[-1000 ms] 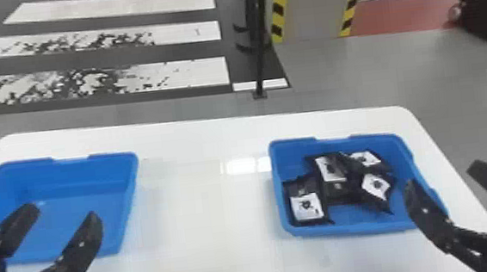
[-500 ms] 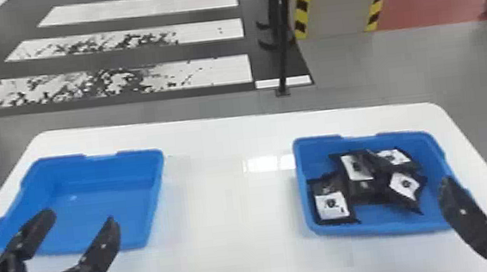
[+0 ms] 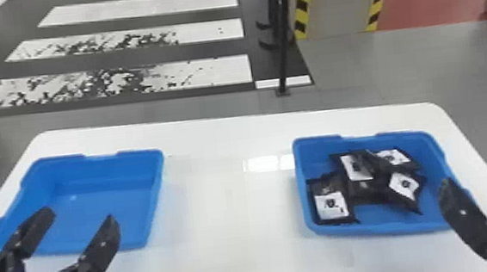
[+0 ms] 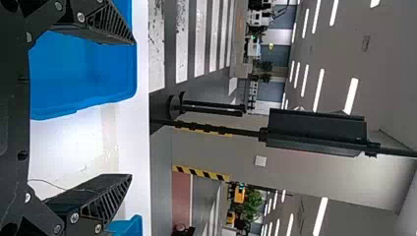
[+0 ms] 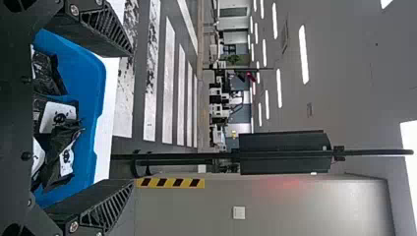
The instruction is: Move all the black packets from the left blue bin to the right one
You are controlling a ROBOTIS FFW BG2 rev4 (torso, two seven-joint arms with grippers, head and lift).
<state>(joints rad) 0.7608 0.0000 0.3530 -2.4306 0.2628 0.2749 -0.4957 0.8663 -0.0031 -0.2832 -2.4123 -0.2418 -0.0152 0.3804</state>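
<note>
My left gripper (image 3: pixel 81 222) is open over the near part of the left blue bin (image 3: pixel 104 217), whose inside shows bare blue floor. At the near right corner of the right blue bin (image 3: pixel 388 227), my right gripper (image 3: pixel 482 177) stands open. Several black packets (image 3: pixel 331 202) with white labels lie heaped in that right bin. In the left wrist view, the left gripper (image 4: pixel 132 110) has its fingers wide apart, the left bin (image 4: pixel 83 73) behind them. The right wrist view has the right gripper (image 5: pixel 132 118) spread likewise, with packets (image 5: pixel 59 118) beyond it.
Both bins stand on a white table (image 3: pixel 229 217), with a broad stretch of tabletop between them. Behind the table's far edge, a black pole stand (image 3: pixel 284 55) rises from the floor.
The head view has shifted, so bins and table appear farther right. Both grippers remain open, and the packets keep their places in the right bin.
</note>
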